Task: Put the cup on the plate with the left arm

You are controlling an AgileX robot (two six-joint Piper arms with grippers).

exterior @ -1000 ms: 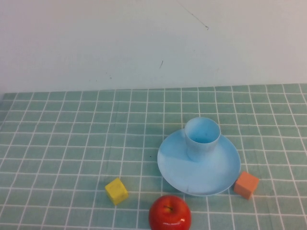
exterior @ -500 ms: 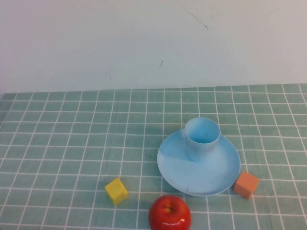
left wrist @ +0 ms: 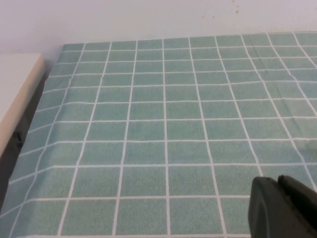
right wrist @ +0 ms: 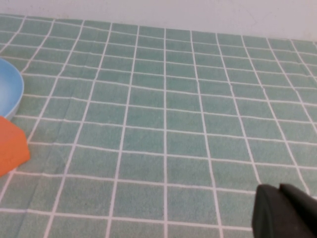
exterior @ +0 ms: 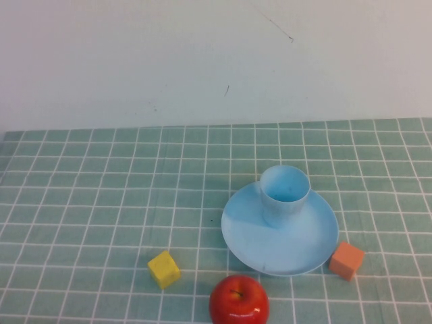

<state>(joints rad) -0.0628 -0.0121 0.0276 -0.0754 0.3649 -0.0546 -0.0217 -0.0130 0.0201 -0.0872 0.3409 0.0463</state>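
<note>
**Cup standing on the plate, both grippers parked above the table**

The cup, a smooth pale-blue tapered tumbler with no handle, is seen upright on the plate, toward the plate's far rim, right of centre in the high view. The plate is round, shallow and light blue, with a raised rim and a faint sheen. Just beside its right edge an orange block is set; a glossy red apple is placed near its lower left edge, at the bottom of the frame, and a yellow cube lies further left. All are carried by a counter covered in a green cloth with a white grid.

Neither arm is shown in the high view. The left gripper is seen only in its wrist view, raised over bare cloth, its dark jaws clenched together on nothing. The right gripper is likewise held raised over the cloth, jaws pressed together and empty, with the orange block and the plate's rim at the far left edge of its wrist view.
</note>
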